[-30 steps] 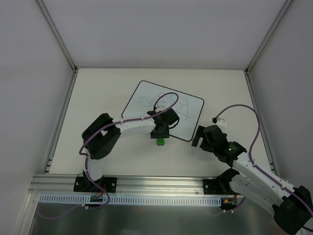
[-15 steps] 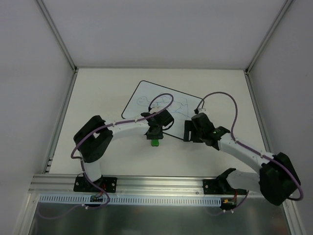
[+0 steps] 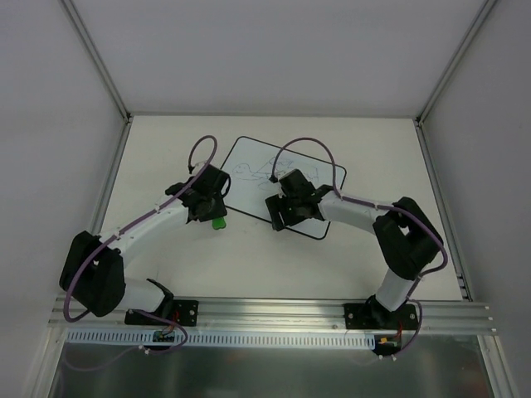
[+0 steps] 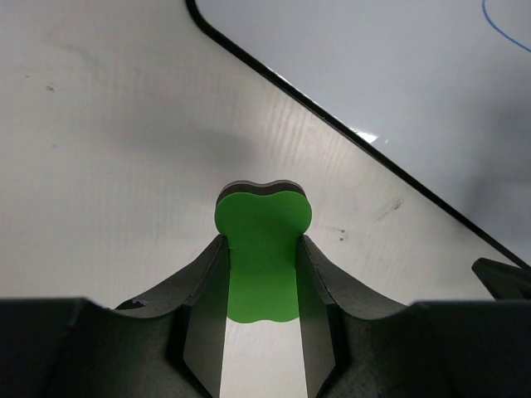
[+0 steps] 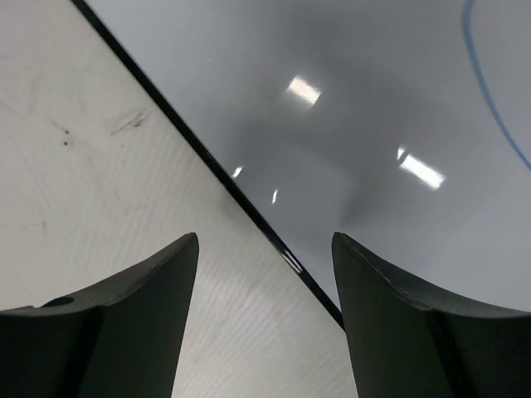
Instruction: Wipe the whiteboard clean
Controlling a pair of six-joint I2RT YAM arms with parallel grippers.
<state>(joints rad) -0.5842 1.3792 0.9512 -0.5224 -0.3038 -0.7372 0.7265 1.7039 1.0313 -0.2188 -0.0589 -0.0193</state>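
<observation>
The whiteboard (image 3: 253, 170) lies tilted in the middle of the table, with thin blue scribbles on its far half. Its black edge (image 4: 332, 124) crosses the left wrist view, and the same kind of edge (image 5: 207, 157) runs between my right jaws. My left gripper (image 3: 217, 217) is shut on the green eraser (image 4: 261, 249), held over bare table just off the board's left corner. My right gripper (image 5: 265, 249) stands open and straddles the board's near edge, one finger over the table, the other over the board.
Grey enclosure walls and metal posts (image 3: 99, 58) ring the cream table (image 3: 373, 265). An aluminium rail (image 3: 265, 311) carries both arm bases along the near edge. Purple cables (image 3: 303, 145) loop above both wrists over the board.
My left arm carried the eraser left, from the board's near edge to beside its left corner. My right arm swung in from the right onto the near edge, its jaws narrowing.
</observation>
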